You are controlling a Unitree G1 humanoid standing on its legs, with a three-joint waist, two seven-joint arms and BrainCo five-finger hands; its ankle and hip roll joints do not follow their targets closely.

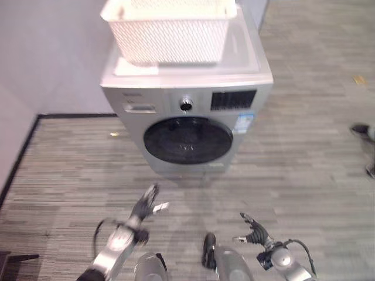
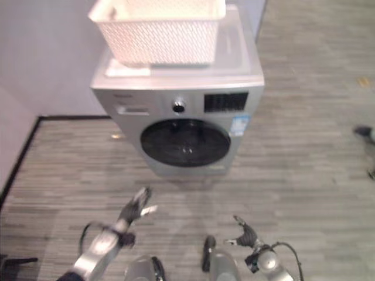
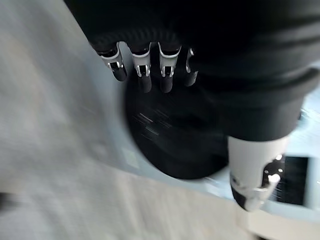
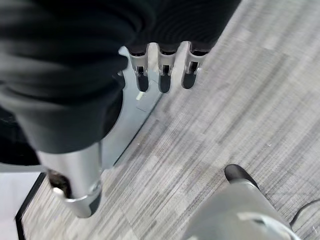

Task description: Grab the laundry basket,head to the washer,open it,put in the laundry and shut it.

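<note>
A white lattice laundry basket [image 1: 170, 29] stands on top of a silver front-loading washer [image 1: 193, 82]. The washer's round dark door [image 1: 187, 139] is closed and faces me. My left hand [image 1: 145, 205] hangs low over the floor in front of the washer, fingers straight and holding nothing. Its wrist view looks past its fingers [image 3: 145, 75] at the dark door [image 3: 175, 135]. My right hand [image 1: 253, 231] sits lower at the right, fingers relaxed and empty. The right wrist view has its fingers [image 4: 164, 75] by the washer's lower corner [image 4: 135, 115].
A grey wall [image 1: 47, 52] with a black skirting line [image 1: 76, 115] runs along the left, close beside the washer. Grey striped floor [image 1: 304, 164] spreads to the right. A person's dark shoe [image 1: 363, 132] sits at the right edge. A small yellowish scrap [image 1: 114, 134] lies by the washer's left foot.
</note>
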